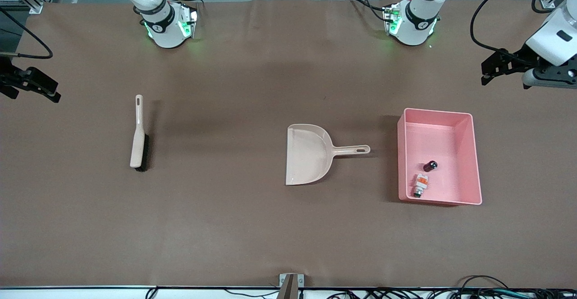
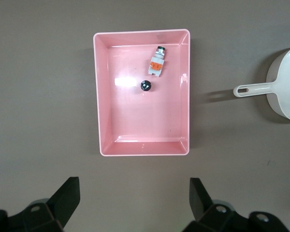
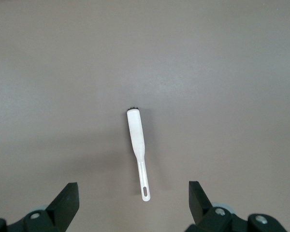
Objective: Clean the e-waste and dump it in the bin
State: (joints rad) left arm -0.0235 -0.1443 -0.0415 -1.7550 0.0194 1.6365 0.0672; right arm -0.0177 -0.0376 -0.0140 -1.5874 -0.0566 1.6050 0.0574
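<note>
The pink bin (image 1: 401, 154) stands toward the left arm's end of the table. Both pieces of e-waste lie inside it, a white block with orange marks (image 1: 421, 185) and a dark stubby cylinder (image 1: 430, 166). The left wrist view looks down on the bin (image 2: 97, 96), the white block (image 2: 157, 62) and the cylinder (image 2: 145, 86). My left gripper (image 1: 483, 74) (image 2: 134, 198) hangs open and empty over bare table beside the bin. My right gripper (image 1: 55, 92) (image 3: 134, 200) hangs open and empty over the table's right-arm end, above the brush.
A beige dustpan (image 1: 309, 154) (image 2: 287, 82) lies mid-table, its handle pointing at the bin. A beige brush with black bristles (image 1: 138, 136) (image 3: 135, 128) lies toward the right arm's end. Cables and a bracket (image 1: 290, 283) line the front edge.
</note>
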